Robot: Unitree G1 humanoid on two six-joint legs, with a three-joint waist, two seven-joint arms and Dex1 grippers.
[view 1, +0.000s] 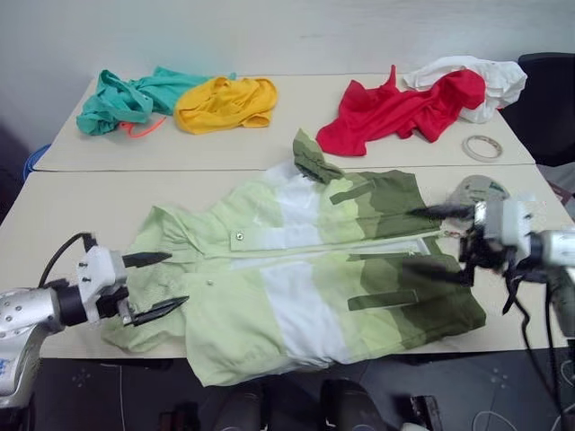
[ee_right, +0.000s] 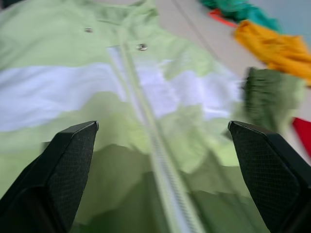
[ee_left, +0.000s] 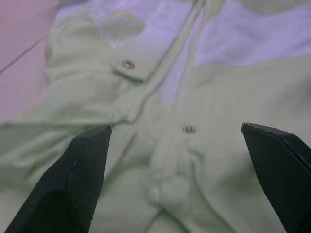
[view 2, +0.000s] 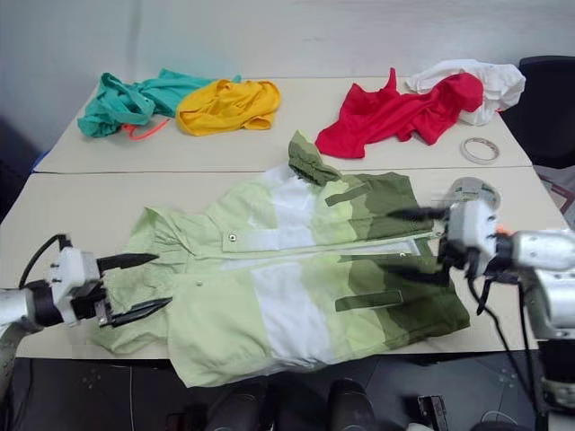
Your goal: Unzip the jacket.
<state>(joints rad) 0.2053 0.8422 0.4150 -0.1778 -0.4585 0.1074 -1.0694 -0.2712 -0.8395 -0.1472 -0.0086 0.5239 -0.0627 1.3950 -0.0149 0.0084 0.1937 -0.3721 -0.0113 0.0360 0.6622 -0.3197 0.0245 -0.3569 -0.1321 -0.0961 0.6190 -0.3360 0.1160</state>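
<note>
Spread flat on the desk (view 1: pixel 81 202), the jacket (view 1: pixel 305 278) lies lengthwise between both end effectors, collar by the released left end effector (view 1: pixel 158 285), dark olive hem by the released right end effector (view 1: pixel 436 241), its zipper (ee_right: pixel 160 160) running from one toward the other

- Teal garment (view 1: pixel 126 99) bunched at far left of table (view 1: pixel 81 202).
- Yellow garment (view 1: pixel 225 101) touching it on the right.
- Red garment (view 1: pixel 395 112) overlapping white garment (view 1: pixel 485 81), far right.
- Tape roll (view 1: pixel 482 146) just beside red garment.
</note>
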